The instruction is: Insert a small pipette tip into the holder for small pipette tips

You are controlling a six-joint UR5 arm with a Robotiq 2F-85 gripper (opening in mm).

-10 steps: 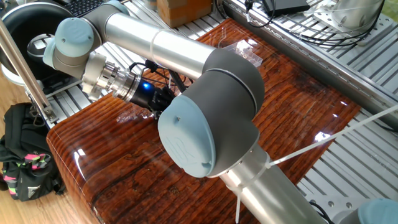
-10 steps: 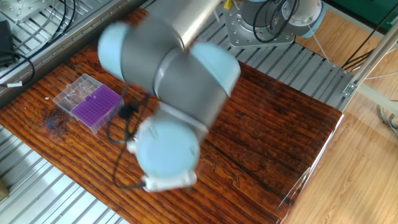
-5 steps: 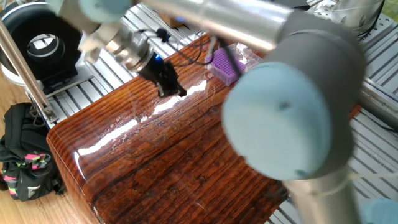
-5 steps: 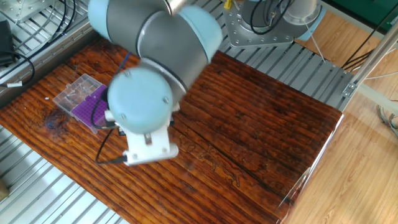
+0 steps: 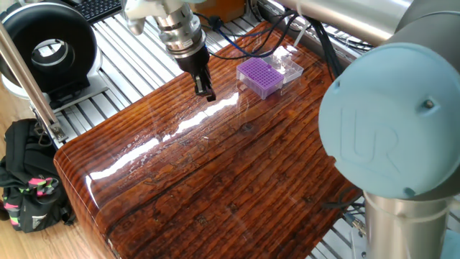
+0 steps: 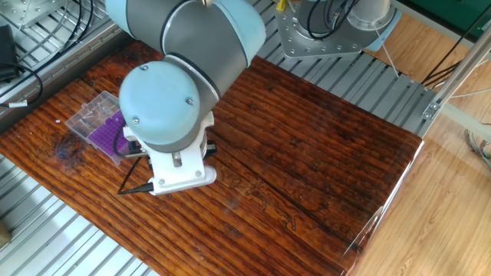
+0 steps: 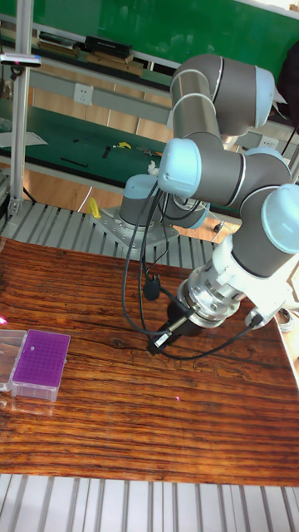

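The holder for small pipette tips (image 5: 259, 76) is a small purple rack with a fine grid of holes and a clear lid part (image 5: 290, 65) beside it, at the far side of the wooden table. It also shows in the tall fixed view as the holder (image 7: 39, 362), and half hidden behind the arm as the holder (image 6: 105, 133). My gripper (image 5: 206, 92) points down at the wood a short way left of the holder, its black fingers close together. The tall fixed view shows the gripper (image 7: 156, 342) a hand's width above the table. I cannot make out a small pipette tip.
The arm's big elbow joint (image 5: 392, 133) fills the right foreground, and cables (image 7: 133, 274) trail from the wrist. The wooden table (image 5: 215, 180) sits on a slotted aluminium frame (image 5: 122, 57). A black round device (image 5: 47, 47) and a bag (image 5: 29, 180) lie to the left.
The arm has swung round. The gripper moved up the table toward the holder and now points steeply down; the elbow shifted right, uncovering the holder in one fixed view.
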